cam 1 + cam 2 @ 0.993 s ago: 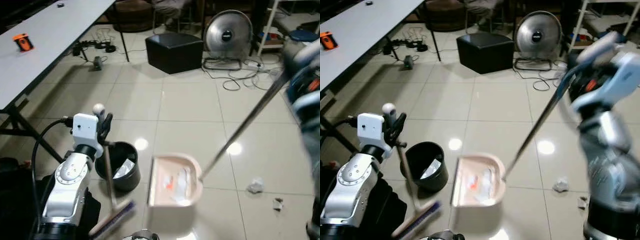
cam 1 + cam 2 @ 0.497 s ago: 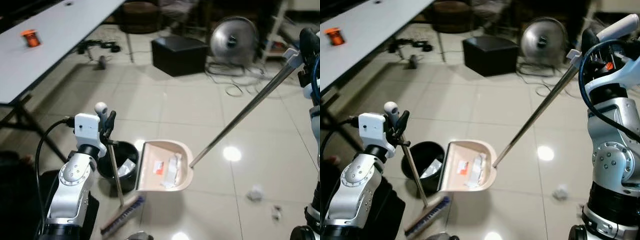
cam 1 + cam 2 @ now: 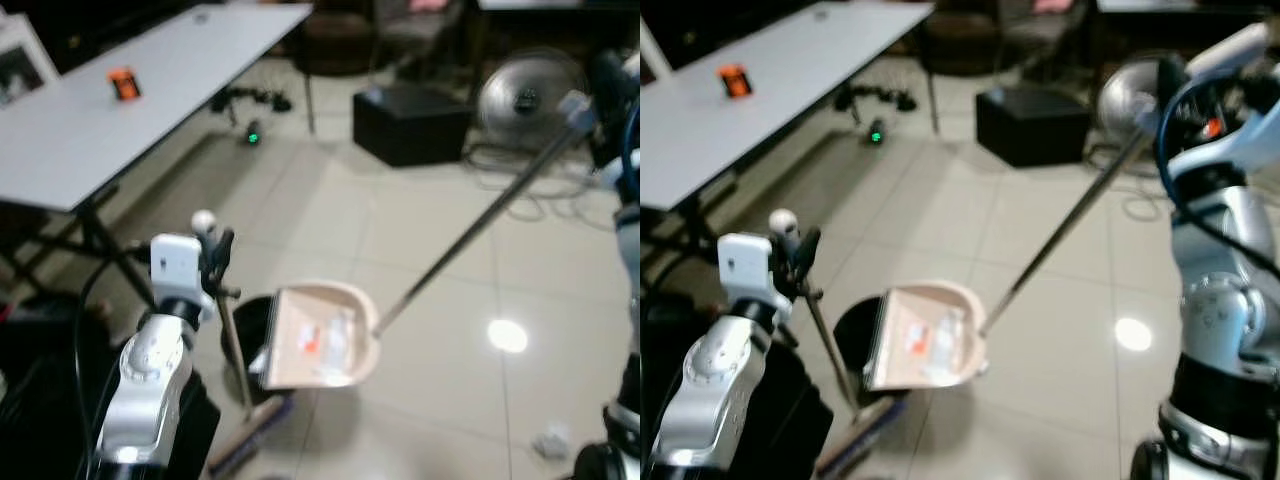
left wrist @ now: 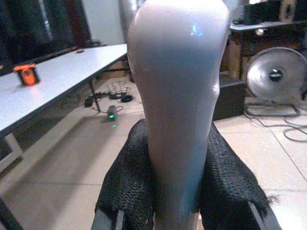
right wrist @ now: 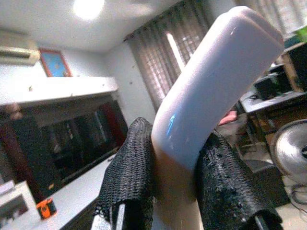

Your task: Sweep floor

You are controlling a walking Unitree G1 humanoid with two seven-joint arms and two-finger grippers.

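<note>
A beige dustpan [image 3: 322, 340] with paper scraps in it hangs tilted, its open edge at the rim of a black bin [image 3: 247, 322]. Its long metal handle [image 3: 470, 230] rises to my right gripper [image 3: 583, 103], which is shut on the pale grip [image 5: 211, 91] between black mesh fingers [image 5: 127, 187]. My left gripper [image 3: 218, 265] is shut on the broom's pole [image 3: 234, 345]; the brush head [image 3: 250, 440] rests on the floor by the bin. In the left wrist view the pole's rounded top [image 4: 175, 96] sits between the fingers [image 4: 127, 191].
A white table [image 3: 150, 115] with an orange object [image 3: 125, 82] stands at the left, its legs [image 3: 95, 235] close to my left arm. A black box [image 3: 412, 122], a fan [image 3: 530, 92] and cables lie behind. A crumpled scrap [image 3: 550, 440] lies on the tiles at right.
The camera has swung. The dustpan has risen higher and moved left until its edge meets the bin. Both grippers have kept their hold.
</note>
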